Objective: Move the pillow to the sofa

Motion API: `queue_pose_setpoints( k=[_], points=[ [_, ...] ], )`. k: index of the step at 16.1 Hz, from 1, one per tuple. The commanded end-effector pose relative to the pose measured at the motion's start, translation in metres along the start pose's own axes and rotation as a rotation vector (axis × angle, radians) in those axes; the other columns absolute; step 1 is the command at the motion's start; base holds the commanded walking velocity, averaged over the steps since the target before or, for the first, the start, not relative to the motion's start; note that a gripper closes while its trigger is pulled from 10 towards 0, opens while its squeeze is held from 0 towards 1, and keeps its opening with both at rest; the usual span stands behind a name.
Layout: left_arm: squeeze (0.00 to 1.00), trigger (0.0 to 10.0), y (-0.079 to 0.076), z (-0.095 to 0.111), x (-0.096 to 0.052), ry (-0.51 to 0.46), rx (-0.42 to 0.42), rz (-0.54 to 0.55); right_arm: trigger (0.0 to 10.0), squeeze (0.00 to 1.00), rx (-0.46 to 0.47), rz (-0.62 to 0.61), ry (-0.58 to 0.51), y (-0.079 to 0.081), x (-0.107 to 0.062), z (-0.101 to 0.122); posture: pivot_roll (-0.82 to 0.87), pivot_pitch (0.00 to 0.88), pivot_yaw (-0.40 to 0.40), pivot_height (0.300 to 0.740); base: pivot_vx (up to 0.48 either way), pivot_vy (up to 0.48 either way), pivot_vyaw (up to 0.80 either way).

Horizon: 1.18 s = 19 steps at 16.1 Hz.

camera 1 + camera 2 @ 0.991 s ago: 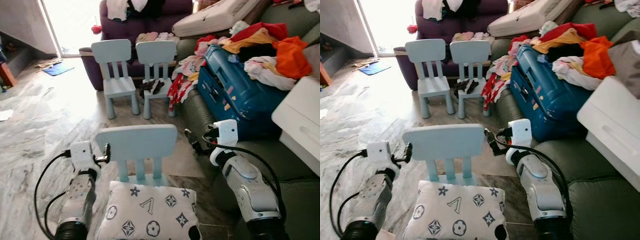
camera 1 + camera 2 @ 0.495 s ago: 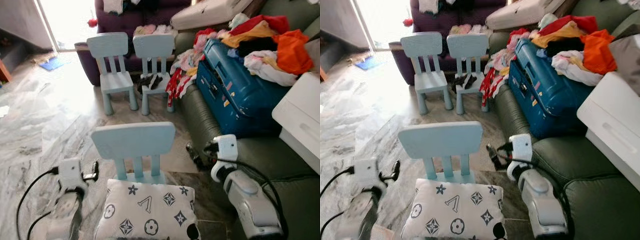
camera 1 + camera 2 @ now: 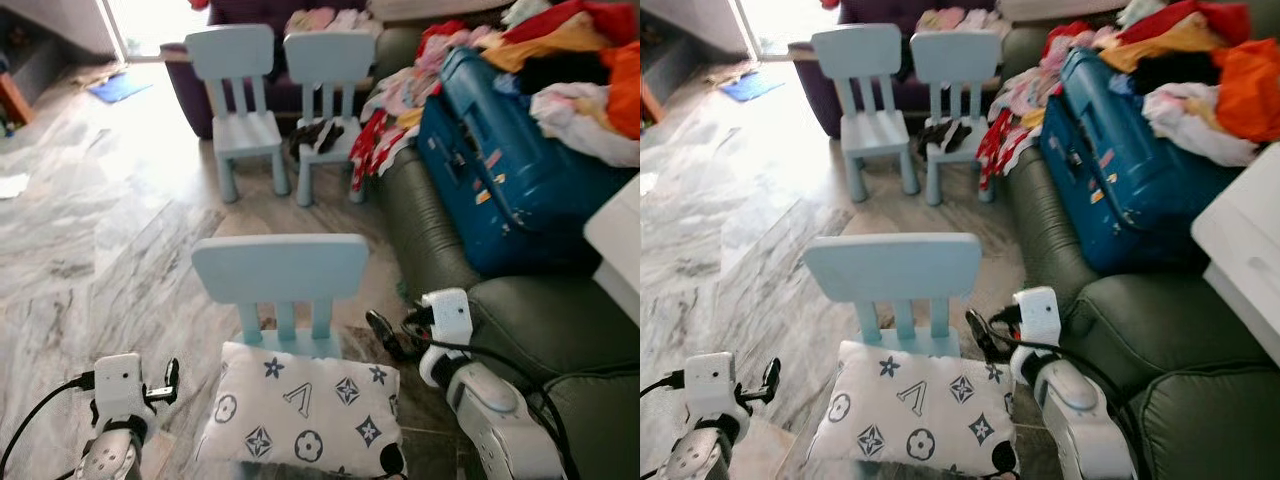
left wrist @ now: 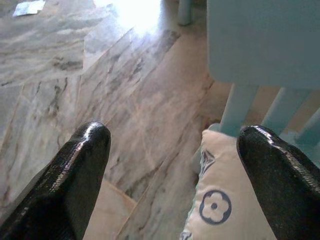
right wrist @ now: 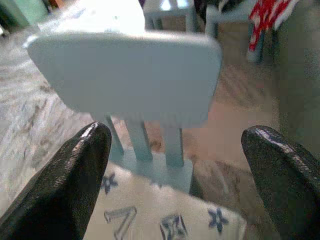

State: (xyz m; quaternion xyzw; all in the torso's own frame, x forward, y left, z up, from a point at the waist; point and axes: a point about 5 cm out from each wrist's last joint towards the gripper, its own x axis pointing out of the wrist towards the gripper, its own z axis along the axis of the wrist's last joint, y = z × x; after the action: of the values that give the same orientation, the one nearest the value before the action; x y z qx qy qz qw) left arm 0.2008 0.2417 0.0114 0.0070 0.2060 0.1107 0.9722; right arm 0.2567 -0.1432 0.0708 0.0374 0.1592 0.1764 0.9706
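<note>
Your pillow lies on the seat of the pale blue chair, with the green sofa just to its right. Your left gripper has its fingers spread wide and holds nothing, one fingertip over the pillow's edge, the other over the marble floor. Your right gripper is equally wide and empty, facing the chair back

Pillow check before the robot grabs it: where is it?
The pillow lies on the nearest light-blue chair, low centre in the eye views, beside the green sofa.
</note>
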Motion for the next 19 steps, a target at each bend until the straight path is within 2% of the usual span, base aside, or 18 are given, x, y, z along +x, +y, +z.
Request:
queue_pose_setpoints(
  k=[1,3,7,8,9,10,12,14,16,17,19],
  points=[
    [0.00,10.0,0.001,0.000,-0.005,0.010,0.011,-0.007,10.0,0.00,-0.009,-0.015,-0.006,-0.002,-0.006,0.002,-0.14,0.179,0.007,0.740,0.000,0.000,0.00],
    [0.00,10.0,0.000,-0.001,-0.007,0.019,0.008,-0.017,10.0,0.00,0.021,-0.022,-0.042,-0.003,-0.009,0.006,-0.14,0.188,0.006,0.740,0.000,0.000,0.00],
    [0.00,10.0,-0.017,0.006,-0.005,-0.003,-0.083,-0.147,10.0,0.00,0.042,0.010,-0.034,0.002,-0.009,0.007,-0.14,0.194,0.005,0.740,0.000,0.000,0.00],
    [0.00,10.0,-0.027,0.012,-0.002,-0.013,-0.113,-0.214,10.0,0.00,0.063,0.046,-0.019,0.007,-0.010,0.006,-0.15,0.195,0.001,0.740,0.000,0.000,0.00],
    [0.00,10.0,-0.034,0.016,0.002,-0.023,-0.109,-0.242,10.0,0.00,0.079,0.056,-0.005,0.008,-0.013,0.003,-0.16,0.195,0.001,0.740,0.000,0.000,0.00],
    [0.00,10.0,-0.042,0.022,0.006,-0.036,-0.106,-0.275,10.0,0.00,0.106,0.049,0.012,0.006,-0.016,-0.001,-0.16,0.195,0.000,0.740,0.000,0.000,0.00],
    [0.00,10.0,-0.069,0.035,0.008,-0.071,-0.089,-0.408,10.0,0.00,0.146,-0.019,0.042,-0.006,-0.027,-0.011,-0.18,0.195,0.002,0.740,0.000,0.000,0.00],
    [0.00,10.0,-0.085,0.043,-0.007,-0.078,-0.083,-0.545,10.0,0.00,0.146,-0.058,0.034,-0.014,-0.040,-0.010,-0.18,0.199,0.000,0.740,0.000,0.000,0.00],
    [0.00,10.0,-0.084,0.042,-0.022,-0.078,-0.021,-0.630,10.0,0.00,0.142,-0.066,0.028,-0.016,-0.048,-0.007,-0.18,0.203,-0.003,0.740,0.000,0.000,0.00],
    [0.00,10.0,-0.075,0.042,-0.030,-0.067,-0.003,-0.649,10.0,0.00,0.125,-0.066,0.023,-0.017,-0.054,-0.003,-0.18,0.203,-0.004,0.740,0.000,0.000,0.00],
    [0.00,10.0,-0.065,0.042,-0.033,-0.064,0.004,-0.629,10.0,0.00,0.121,-0.069,0.018,-0.019,-0.056,-0.001,-0.17,0.203,-0.004,0.740,0.000,0.000,0.00]
  ],
)
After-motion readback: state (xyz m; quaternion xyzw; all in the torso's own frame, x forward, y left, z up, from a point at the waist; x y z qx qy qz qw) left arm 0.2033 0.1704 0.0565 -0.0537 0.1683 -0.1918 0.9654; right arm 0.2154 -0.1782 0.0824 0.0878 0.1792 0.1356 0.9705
